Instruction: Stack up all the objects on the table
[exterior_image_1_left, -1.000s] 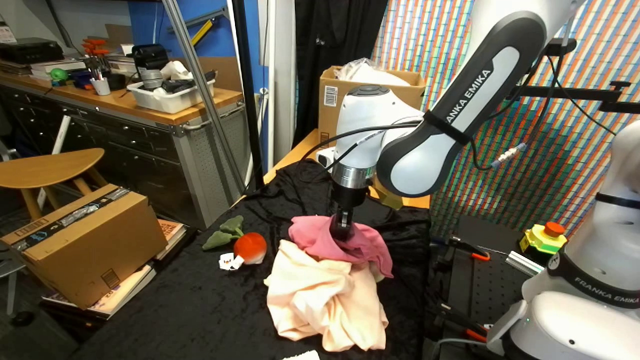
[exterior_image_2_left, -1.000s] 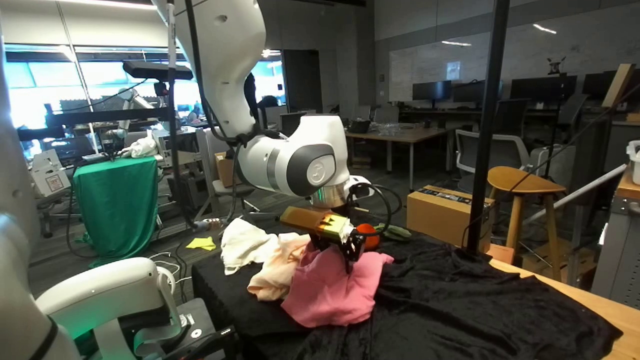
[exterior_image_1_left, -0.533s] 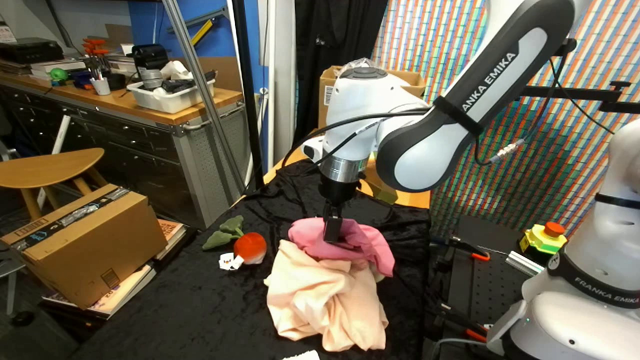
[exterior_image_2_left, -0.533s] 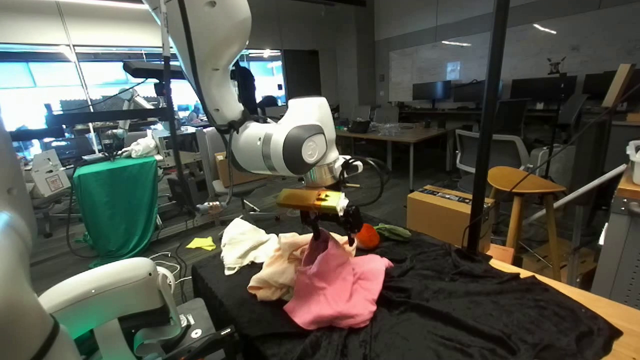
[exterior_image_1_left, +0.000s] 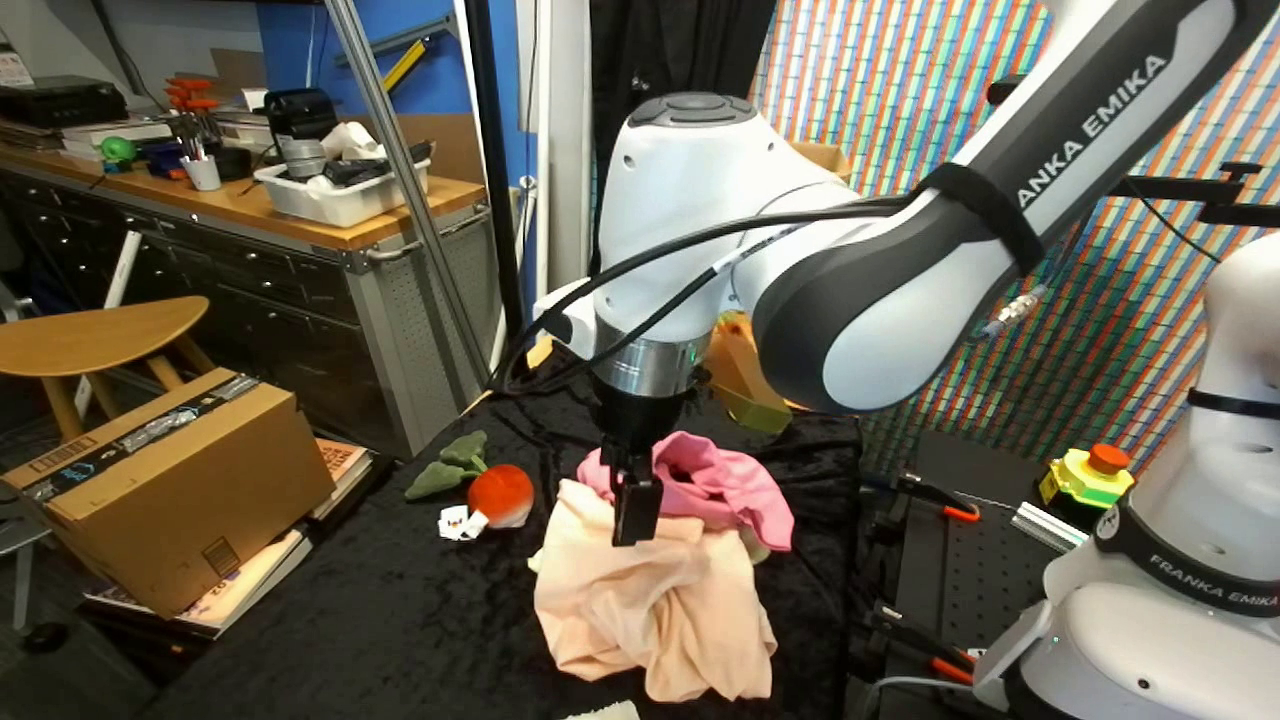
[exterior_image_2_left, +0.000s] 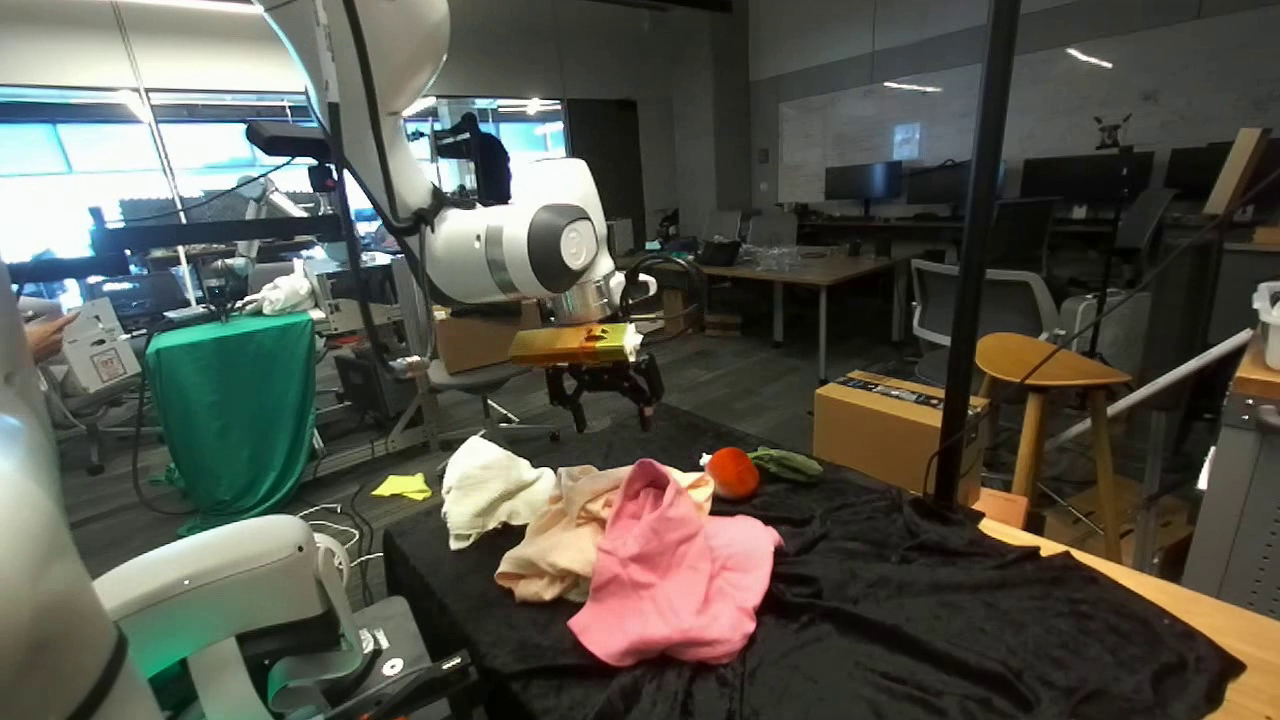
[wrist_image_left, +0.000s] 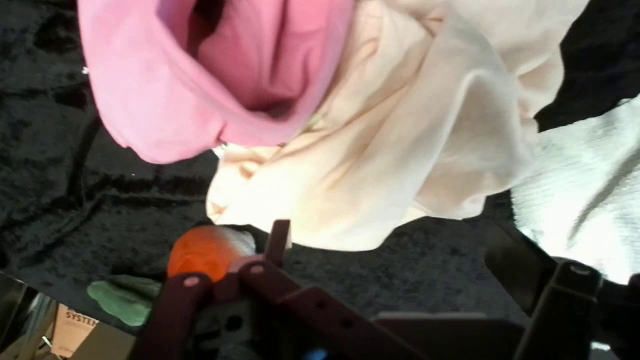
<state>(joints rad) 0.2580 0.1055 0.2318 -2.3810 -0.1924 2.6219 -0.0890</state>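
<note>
— up and to the left in an exterior view: my gripper (exterior_image_2_left: 608, 415) has lifted clear of the pink cloth (exterior_image_2_left: 680, 590) it was down in a second ago.

— carrying anything?

— no. my fingers (exterior_image_2_left: 652, 382) stand well apart with only air between them. the pink cloth sits bunched in the lower middle of that frame, against the peach cloth (exterior_image_2_left: 558, 550); how much of it rests on top i can't tell.

— what else waits for the stack?

— the red toy (wrist_image_left: 201, 251), lower left in my wrist view, and the pale cloth (wrist_image_left: 590, 185) at its right edge, both on the black-draped table (exterior_image_2_left: 900, 620).

— so where to?

— the toy, i'd guess, though the pale cloth is as fair a bet. the toy shows toward the left edge from my fingers, its long axis slanting from the red end down-left to what look like its green leaves (wrist_image_left: 127, 300). my jaws close left to right across that frame, so they'd take it nearer end to end than across; i reckon i should turn a little before going down.
</note>
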